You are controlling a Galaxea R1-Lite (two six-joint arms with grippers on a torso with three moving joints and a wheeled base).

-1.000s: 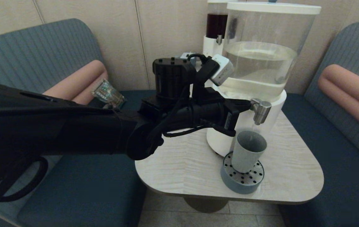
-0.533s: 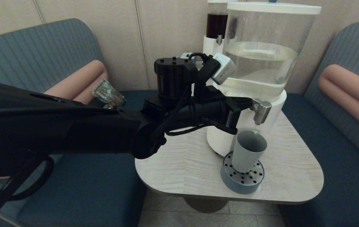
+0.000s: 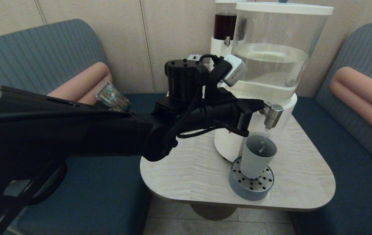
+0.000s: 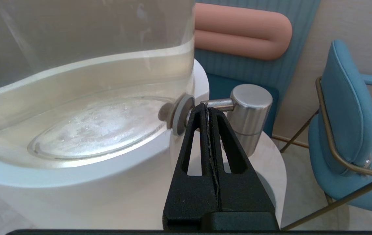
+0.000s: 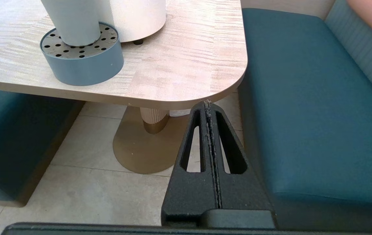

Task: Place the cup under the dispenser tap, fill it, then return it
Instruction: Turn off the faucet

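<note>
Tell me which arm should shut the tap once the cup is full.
Left, probably. The left gripper, shut, already rests against the dispenser tap above the cup. The right gripper hangs below the table edge.

Head view dim and murky; both wrist views brighter, evenly lit.

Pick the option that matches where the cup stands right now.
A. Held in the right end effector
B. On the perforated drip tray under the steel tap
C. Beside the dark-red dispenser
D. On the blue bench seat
B: the cup stands upright on the round perforated drip tray, directly below the dispenser tap, with nothing holding it.
</note>
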